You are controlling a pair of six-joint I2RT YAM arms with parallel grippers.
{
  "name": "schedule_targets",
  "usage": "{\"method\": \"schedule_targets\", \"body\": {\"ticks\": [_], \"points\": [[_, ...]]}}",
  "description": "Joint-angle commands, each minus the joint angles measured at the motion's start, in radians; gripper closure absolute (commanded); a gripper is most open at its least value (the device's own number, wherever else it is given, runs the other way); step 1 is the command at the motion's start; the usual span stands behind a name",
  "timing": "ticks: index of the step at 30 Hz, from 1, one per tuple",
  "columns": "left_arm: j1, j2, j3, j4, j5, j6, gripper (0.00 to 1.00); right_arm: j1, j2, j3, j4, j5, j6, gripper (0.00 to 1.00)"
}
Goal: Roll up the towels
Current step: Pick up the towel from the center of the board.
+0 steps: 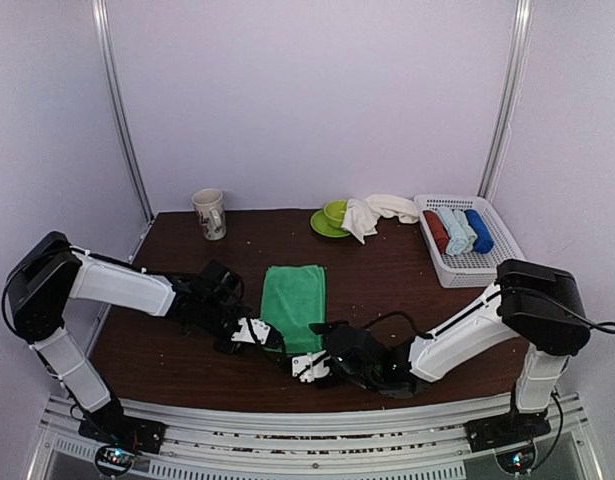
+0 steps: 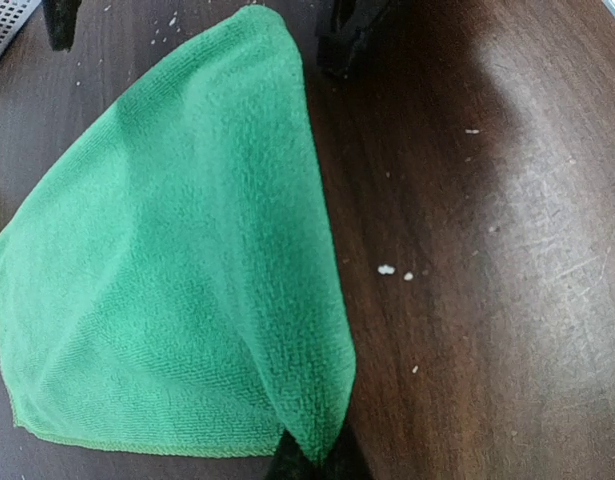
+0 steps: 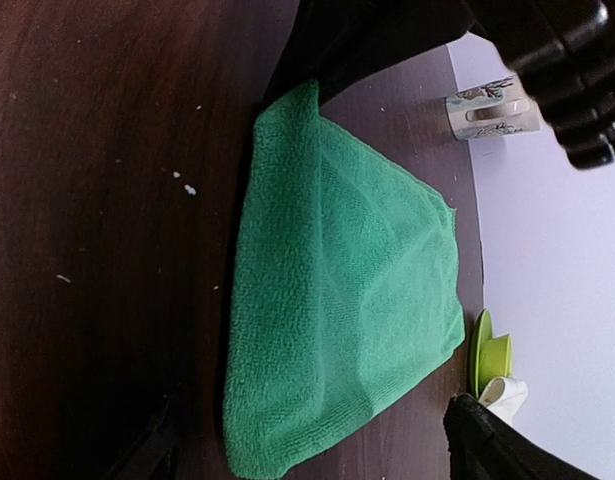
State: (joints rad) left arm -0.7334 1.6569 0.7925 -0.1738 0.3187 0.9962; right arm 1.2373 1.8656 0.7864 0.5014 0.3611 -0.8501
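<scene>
On the dark table (image 1: 387,285), left gripper (image 2: 310,464) pinches green towel (image 1: 294,298), right gripper (image 1: 319,346) gapes.

Fuzzy matt microfibre cloth on green towel (image 2: 187,260); table (image 2: 507,250) dark wood, glossy, fine scratches; basket (image 1: 472,268) white plastic mesh.

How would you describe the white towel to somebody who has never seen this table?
Look along the far edge of the dark table. Between the white basket and the green cup, the cream-white towel lies crumpled. Unlike the coloured rolls in the basket and the flat green towel, it is pale and unrolled.
</scene>
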Motion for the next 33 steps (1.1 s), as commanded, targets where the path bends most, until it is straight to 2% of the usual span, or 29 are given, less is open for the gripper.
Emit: {"method": "schedule_targets", "body": {"ticks": [1, 7, 12, 16, 19, 23, 25, 28, 33], "points": [[0.012, 0.016, 0.033, -0.083, 0.048, 0.017, 1.00, -0.007, 0.053, 0.024, 0.005, 0.031, -0.022, 0.15], [0.024, 0.021, 0.049, -0.121, 0.067, 0.023, 1.00, -0.015, 0.101, 0.042, 0.000, 0.053, -0.031, 0.33], [0.031, 0.019, 0.061, -0.142, 0.074, 0.033, 1.00, -0.017, 0.110, 0.041, 0.010, 0.060, -0.029, 0.56], [0.036, 0.018, 0.065, -0.148, 0.073, 0.038, 1.00, -0.017, 0.100, 0.044, 0.000, 0.045, -0.013, 0.71], [0.039, 0.012, 0.065, -0.147, 0.064, 0.036, 0.83, -0.017, 0.088, 0.061, -0.042, 0.018, 0.015, 0.84], [0.049, -0.026, 0.051, -0.119, 0.044, 0.028, 0.47, -0.018, 0.079, 0.094, -0.127, -0.013, 0.060, 0.96], [0.060, -0.057, 0.037, -0.099, 0.036, 0.022, 0.36, -0.019, 0.070, 0.108, -0.165, -0.030, 0.086, 1.00], [0.065, -0.117, -0.008, -0.057, 0.020, 0.009, 0.27, -0.024, 0.045, 0.113, -0.207, -0.059, 0.164, 1.00], [0.064, -0.217, -0.103, 0.035, 0.021, -0.030, 0.24, -0.052, 0.005, 0.134, -0.295, -0.143, 0.276, 1.00]]}}
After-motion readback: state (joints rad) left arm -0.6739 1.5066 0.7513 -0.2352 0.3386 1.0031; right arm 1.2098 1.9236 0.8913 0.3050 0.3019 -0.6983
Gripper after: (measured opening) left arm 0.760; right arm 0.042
